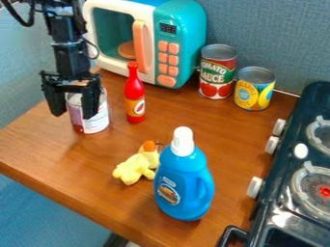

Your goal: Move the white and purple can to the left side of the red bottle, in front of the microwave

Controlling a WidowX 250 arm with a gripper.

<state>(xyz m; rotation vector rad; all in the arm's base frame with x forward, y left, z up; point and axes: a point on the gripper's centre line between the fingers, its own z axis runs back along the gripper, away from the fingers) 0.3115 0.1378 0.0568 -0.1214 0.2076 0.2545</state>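
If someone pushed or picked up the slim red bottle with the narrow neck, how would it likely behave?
The slim red bottle looks smooth and rigid, so it should probably keep its shape when gripped. Tall on a small base, it may tip if pushed near the neck. Its rounded body could well roll once down.

The black arm (64, 29) enters at the upper left, its slim, jointed segments dropping almost straight down, with a dark cable (24, 23) looping out to one side near the top edge and a thinner one curving beside the wrist (71, 59). Beneath the wrist, the gripper (73, 115) hangs over the left part of the view and points downward, its broad crosspiece spread across the top. Its two blocky black fingers (90, 103) stand well apart, roughly side by side, with an open gap between their tips.
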